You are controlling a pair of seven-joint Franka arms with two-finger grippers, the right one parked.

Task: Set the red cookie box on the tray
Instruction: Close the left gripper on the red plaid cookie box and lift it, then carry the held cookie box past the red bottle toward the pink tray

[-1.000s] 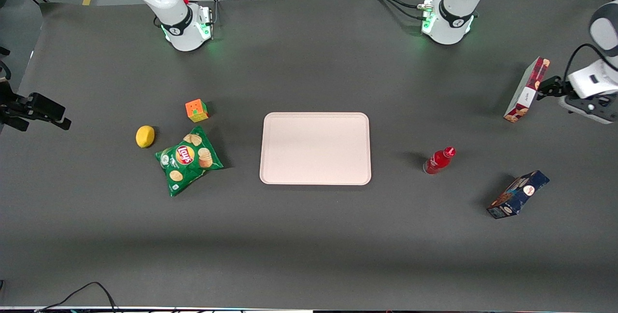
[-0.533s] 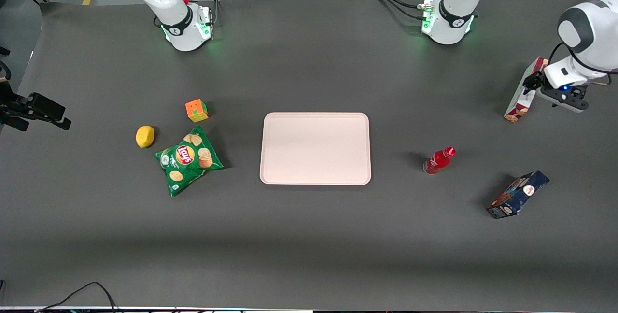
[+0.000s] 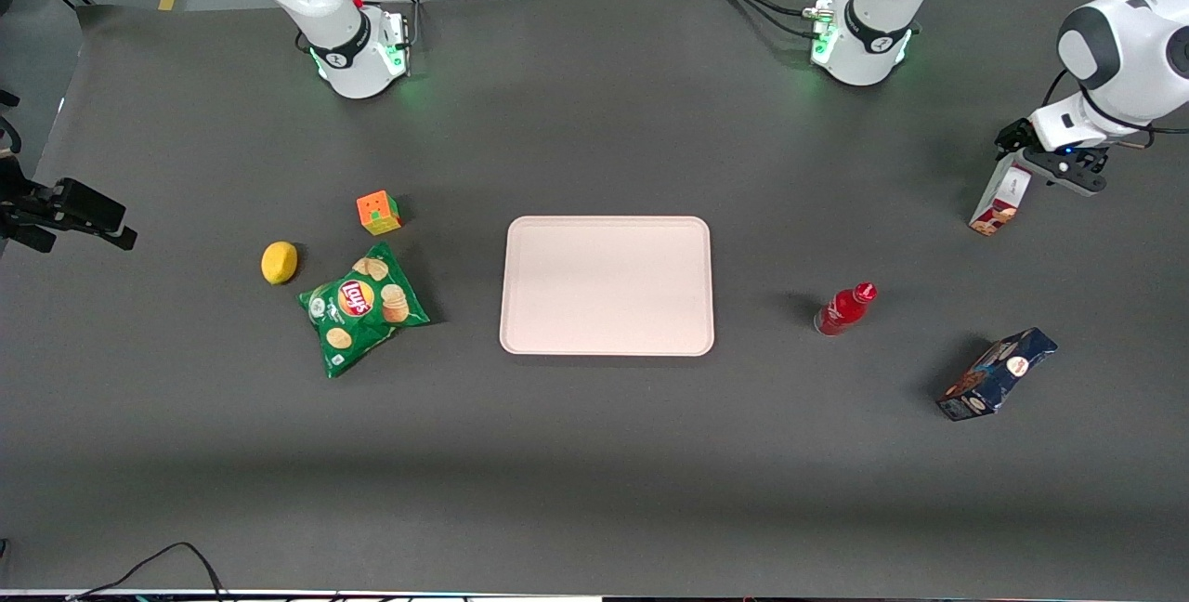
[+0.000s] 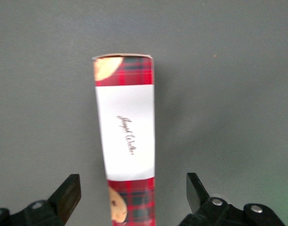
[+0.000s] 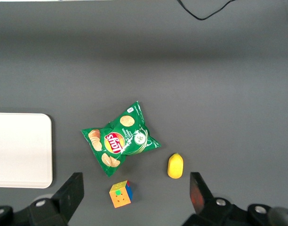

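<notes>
Right now the gripper (image 4: 133, 193) hovers spread wide above the red cookie box (image 4: 125, 136), which lies between its fingers, well apart from the tray (image 3: 607, 285); an off-centre pinch could twist the slim carton.

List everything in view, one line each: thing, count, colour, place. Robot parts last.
red cookie box: 1, red plaid and white, working arm's end of the table
tray: 1, pale pink, table centre
red bottle: 1, red, between tray and blue box
dark blue cookie box: 1, nearer the front camera than the red box
chips bag: 1, green, parked arm's end
lemon: 1, yellow, beside chips
puzzle cube: 1, multicoloured, beside chips
gripper: 1, open, straddling the red cookie box
</notes>
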